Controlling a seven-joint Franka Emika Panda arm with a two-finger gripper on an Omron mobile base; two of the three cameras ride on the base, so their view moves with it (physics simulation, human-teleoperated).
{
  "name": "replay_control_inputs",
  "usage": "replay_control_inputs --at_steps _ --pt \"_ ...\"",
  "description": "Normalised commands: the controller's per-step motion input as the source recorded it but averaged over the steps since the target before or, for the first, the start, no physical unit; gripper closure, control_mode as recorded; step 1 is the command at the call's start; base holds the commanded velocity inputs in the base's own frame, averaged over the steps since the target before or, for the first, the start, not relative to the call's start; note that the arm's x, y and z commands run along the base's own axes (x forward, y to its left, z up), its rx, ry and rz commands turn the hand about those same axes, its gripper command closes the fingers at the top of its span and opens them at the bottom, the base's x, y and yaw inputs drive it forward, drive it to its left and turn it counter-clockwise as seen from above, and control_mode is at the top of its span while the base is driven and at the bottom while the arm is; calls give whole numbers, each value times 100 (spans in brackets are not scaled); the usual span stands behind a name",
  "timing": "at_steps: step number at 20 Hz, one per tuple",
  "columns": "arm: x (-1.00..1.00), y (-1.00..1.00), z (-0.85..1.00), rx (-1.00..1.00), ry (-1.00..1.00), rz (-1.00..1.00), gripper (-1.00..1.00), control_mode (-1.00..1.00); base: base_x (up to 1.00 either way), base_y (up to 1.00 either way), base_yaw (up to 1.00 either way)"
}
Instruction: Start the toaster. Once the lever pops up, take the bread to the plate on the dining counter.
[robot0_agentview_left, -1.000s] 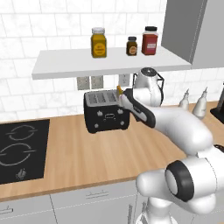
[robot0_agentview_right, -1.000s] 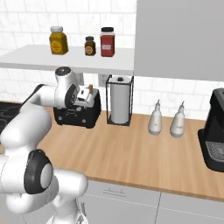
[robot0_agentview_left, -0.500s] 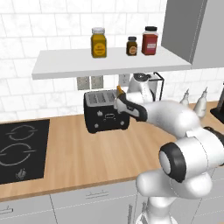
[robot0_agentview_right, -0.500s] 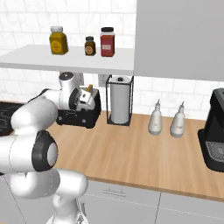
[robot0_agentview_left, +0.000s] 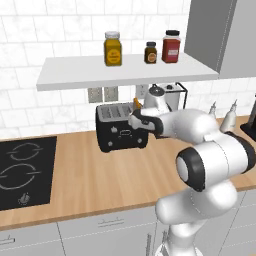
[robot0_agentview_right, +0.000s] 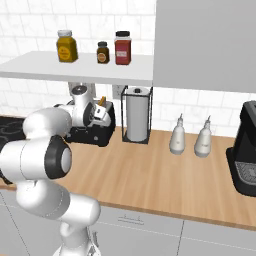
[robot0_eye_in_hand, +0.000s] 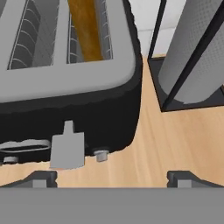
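1. We see the toaster (robot0_agentview_left: 121, 131) on the wooden worktop (robot0_agentview_left: 100, 175) against the tiled wall, under the white shelf (robot0_agentview_left: 120, 72), with the bread (robot0_eye_in_hand: 86, 30) standing in one of its slots, its orange-brown edge showing above the top in the hand view.
2. Our gripper (robot0_eye_in_hand: 109, 177) hangs over the toaster's end face, the fingers spread wide with nothing between them; one fingertip (robot0_eye_in_hand: 41, 178) sits just below the grey lever (robot0_eye_in_hand: 68, 148).
3. We judge the lever to be stiff and spring-loaded, best pressed squarely on its flat tab so a finger does not slide off.
4. We expect the bread to be light, thin and crumbly, likely warm after toasting; the exposed top edge is the only place to pinch, across its faces and gently.
5. The paper towel holder (robot0_eye_in_hand: 192, 52) stands just beside the toaster, so there is little room on that side.
6. Two pale bottles (robot0_agentview_right: 190, 140) and a black coffee machine (robot0_agentview_right: 245, 150) stand well apart along the worktop; the shelf under the jars (robot0_agentview_left: 142, 49) overhangs the lift-out path.
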Motion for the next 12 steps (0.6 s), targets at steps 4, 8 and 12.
replay_control_inputs --at_steps 4,8,12 --pt "14 0 -11 0 0 0 -100 -100 0 0 0" --pt "16 0 -9 0 0 0 -100 -100 0 0 0" --pt "10 0 -10 0 0 0 -100 -100 0 0 0"
